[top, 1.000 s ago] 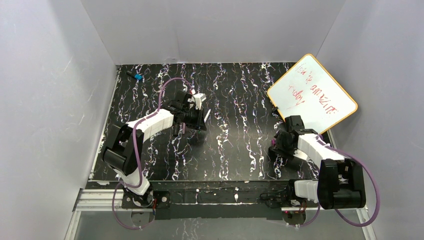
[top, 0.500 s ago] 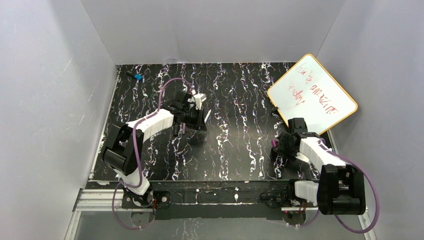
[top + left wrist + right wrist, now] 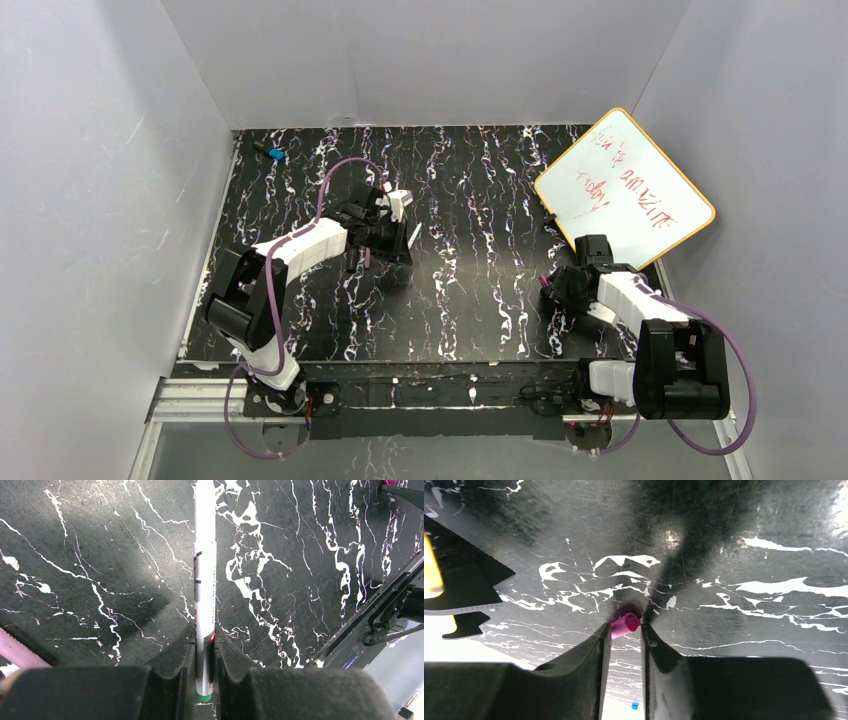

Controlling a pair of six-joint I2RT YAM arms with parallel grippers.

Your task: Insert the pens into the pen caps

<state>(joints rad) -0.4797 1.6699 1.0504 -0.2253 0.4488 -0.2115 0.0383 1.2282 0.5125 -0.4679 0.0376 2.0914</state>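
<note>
One pen point(image 3: 205, 580), the white-grey one, is clamped between the jaws of the left end effector point(image 3: 204, 635). It is gripped near its green back end, and the barrel runs out toward 12 o'clock in the left wrist view, with the tip cut off by the frame edge. Judging by the shadow beside it, it hangs clear of the bench point(image 3: 480, 300).

One cap point(image 3: 625, 624), pink, is pinched crosswise at the very tips of the right end effector point(image 3: 625, 629). One end points toward 2 o'clock in the right wrist view, but I cannot tell whether that is the open end. The cap is low over the bench, perhaps touching it.

From above, the left end effector sits just to 9 o'clock of the bench's middle and the right one at about 4 o'clock, well apart.

Both halves of one pair look to be in hand, so the step is probably the mating itself. The next move calls for bringing the two together over open bench and turning the wrists until pen tip and cap mouth share one axis. Then the pen can be pushed in. The cap's fingertip hold may let it twist, and the pen's rear grip leaves a long free end that could wander.

A whiteboard point(image 3: 625, 188) leans at 2 o'clock, close behind the right end effector. A blue-ended item point(image 3: 272, 153) lies in the 11 o'clock corner. Neither lies between the two end effectors. The other pens and caps I cannot make out against the marbled surface.
</note>
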